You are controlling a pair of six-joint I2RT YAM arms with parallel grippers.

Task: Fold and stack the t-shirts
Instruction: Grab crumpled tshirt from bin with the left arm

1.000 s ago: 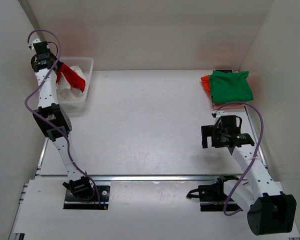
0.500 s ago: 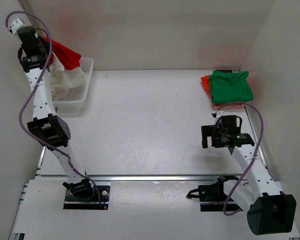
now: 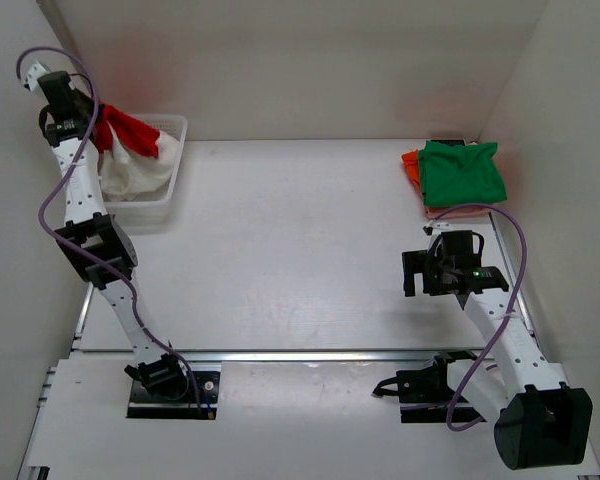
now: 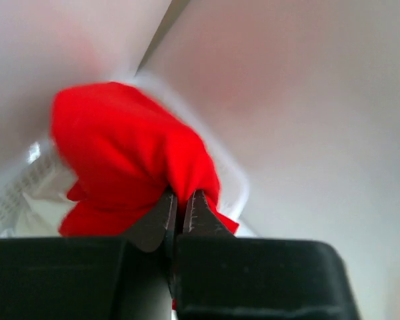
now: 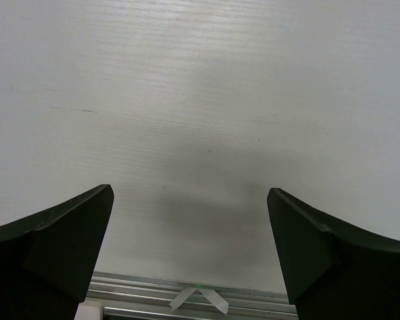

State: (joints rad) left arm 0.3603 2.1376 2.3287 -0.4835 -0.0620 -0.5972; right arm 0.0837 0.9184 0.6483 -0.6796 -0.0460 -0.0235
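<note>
Thin pinch on the red t-shirt [image 3: 132, 128]
Left jaws clamp one fold above the basket [image 3: 177, 160]; it may slip, or drag the pale cloth [image 3: 135, 172] out. Right jaws stand apart.

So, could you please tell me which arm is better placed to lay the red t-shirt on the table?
Left. The left tool is shut on the red t-shirt, lifted above the bin. The right tool hangs open over the table, far away.
</note>
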